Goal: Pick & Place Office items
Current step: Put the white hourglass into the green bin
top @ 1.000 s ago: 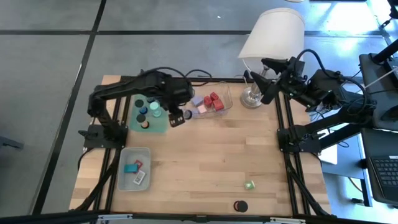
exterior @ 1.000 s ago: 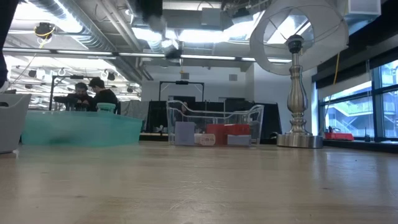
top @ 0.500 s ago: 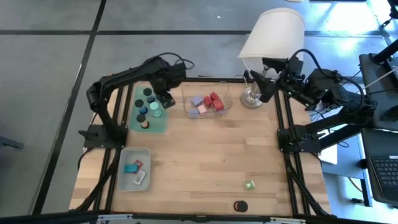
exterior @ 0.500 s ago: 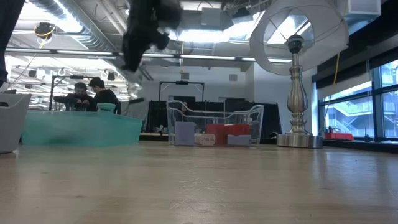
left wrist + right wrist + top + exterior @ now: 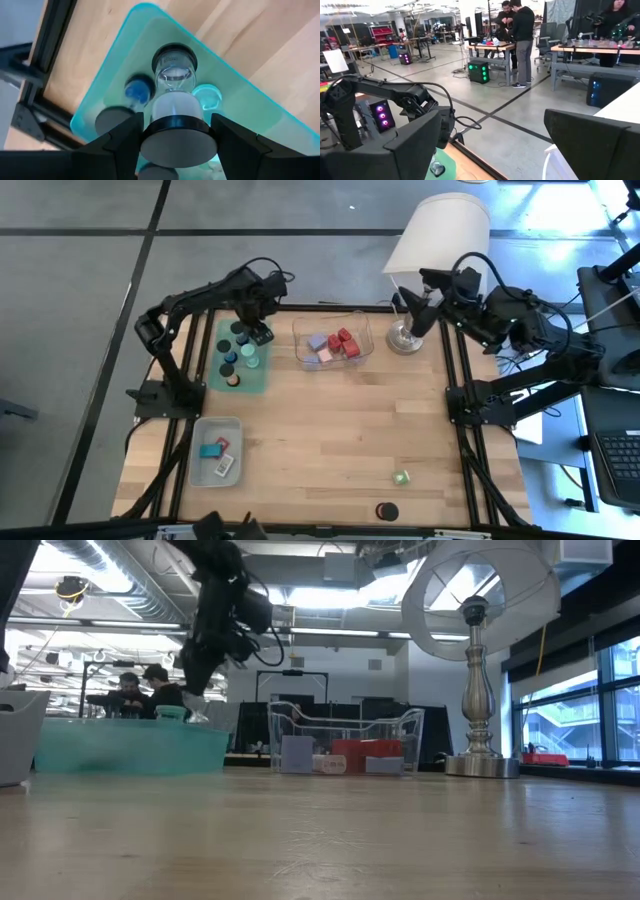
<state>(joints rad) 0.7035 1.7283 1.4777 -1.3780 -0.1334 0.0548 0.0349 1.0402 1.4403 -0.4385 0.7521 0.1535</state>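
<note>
Lamp and trays on a wooden worktop (image 5: 330,430)

A white-shaded lamp (image 5: 436,235) stands at the far right corner, just beside a clear tray (image 5: 300,332); a green tray (image 5: 218,375) lies at far left, a grey tray (image 5: 199,430) nearer.

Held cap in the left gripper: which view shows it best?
Left wrist view: the cap fills the frame between the left gripper's fingers, above the green tray. High view only shows the gripper over the tray; low view shows the arm; right wrist view shows neither clearly.
</note>
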